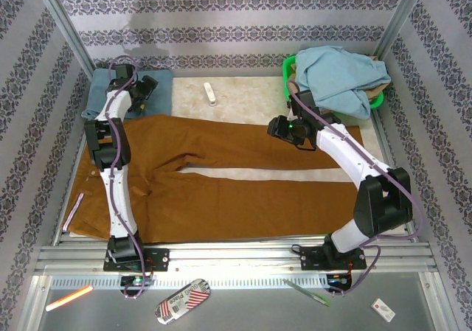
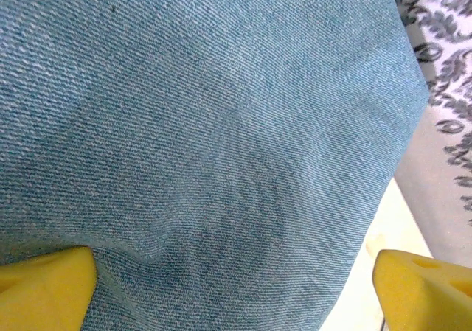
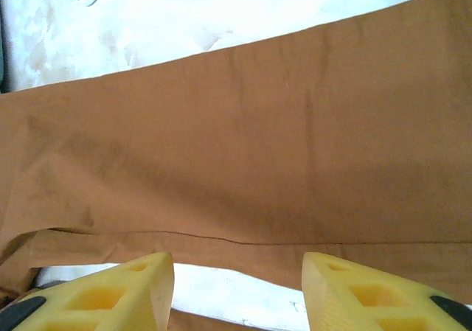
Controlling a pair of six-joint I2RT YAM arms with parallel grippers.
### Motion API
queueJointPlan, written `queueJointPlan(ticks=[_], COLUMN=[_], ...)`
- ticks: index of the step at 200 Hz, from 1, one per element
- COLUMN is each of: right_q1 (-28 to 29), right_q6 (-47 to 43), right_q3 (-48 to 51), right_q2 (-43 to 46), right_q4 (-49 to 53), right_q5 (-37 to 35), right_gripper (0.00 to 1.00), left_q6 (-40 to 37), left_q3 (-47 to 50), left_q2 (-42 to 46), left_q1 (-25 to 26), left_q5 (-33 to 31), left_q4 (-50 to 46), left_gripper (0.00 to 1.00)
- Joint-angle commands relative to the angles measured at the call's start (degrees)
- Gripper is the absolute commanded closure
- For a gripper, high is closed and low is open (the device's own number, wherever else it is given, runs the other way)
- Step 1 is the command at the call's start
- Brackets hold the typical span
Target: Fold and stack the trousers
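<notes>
Your left arm (image 1: 118,198) runs up the left edge of the table (image 1: 243,95), wrist bent over the far-left corner. The left gripper (image 1: 145,89) has its jaws spread wide (yellow fingers (image 2: 44,287) sit at both lower corners of the wrist view). Your right arm (image 1: 354,154) elbows out by the right edge and reaches in toward the middle. The right gripper (image 3: 236,287) faces down, jaws partly apart, nothing between them.

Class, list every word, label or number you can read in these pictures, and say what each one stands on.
"Place": probably the last word on the striped packet in front of the arm bases; the rest of its print is too blurred to read.
White card: a red mark, too small to read.
No other text is legible.
</notes>
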State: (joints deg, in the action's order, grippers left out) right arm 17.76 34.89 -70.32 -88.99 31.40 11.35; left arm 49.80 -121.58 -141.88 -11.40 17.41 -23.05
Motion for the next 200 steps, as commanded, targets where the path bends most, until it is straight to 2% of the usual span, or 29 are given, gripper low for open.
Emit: queueJointPlan(ticks=[1,22,46,73,105,150,175,200], right_q1=[0.2,0.7,2.7,6.5,7.5,6.5,3.4,2.7], right_q6=[-0.3,0.1,0.9,2.5,4.2,4.6,3.5,3.9], right_q3=[0.8,0.7,0.1,-0.3,1.7,7.6,6.5,1.2], right_q2=[-1.5,-3.6,-7.3,-10.3,-10.0,-3.3,-6.2,-11.8], right_q4=[0.6,-0.2,-0.6,-1.9,-1.5,-0.1,-1.0,0.5], right_q5=[-1.3,-0.7,-0.1,1.5,-0.3,-2.1,-2.5,2.0], right_gripper=[0.51,0.51,0.51,0.5,0.44,0.39,0.41,0.41], left_q6=[3.2,4.1,4.5,-0.1,-1.3,1.1,-0.4,-1.7], left_q3=[-1.1,-5.7,-9.6,-5.7,10.1,47.6,62.3,71.7], left_q2=[-5.5,-8.0,-9.0,-0.5,16.5,44.3,52.1,57.0], left_q1=[-1.3,-1.6,-1.8,-1.9,-2.9,-1.4,3.0,5.6], left_q5=[0.8,2.1,6.4,7.2,6.2,1.5,1.3,3.0], left_q4=[2.9,2.6,1.9,1.8,7.4,16.6,18.5,19.0], left_gripper=[0.03,0.03,0.03,0.0,0.0,0.0,0.0,0.0])
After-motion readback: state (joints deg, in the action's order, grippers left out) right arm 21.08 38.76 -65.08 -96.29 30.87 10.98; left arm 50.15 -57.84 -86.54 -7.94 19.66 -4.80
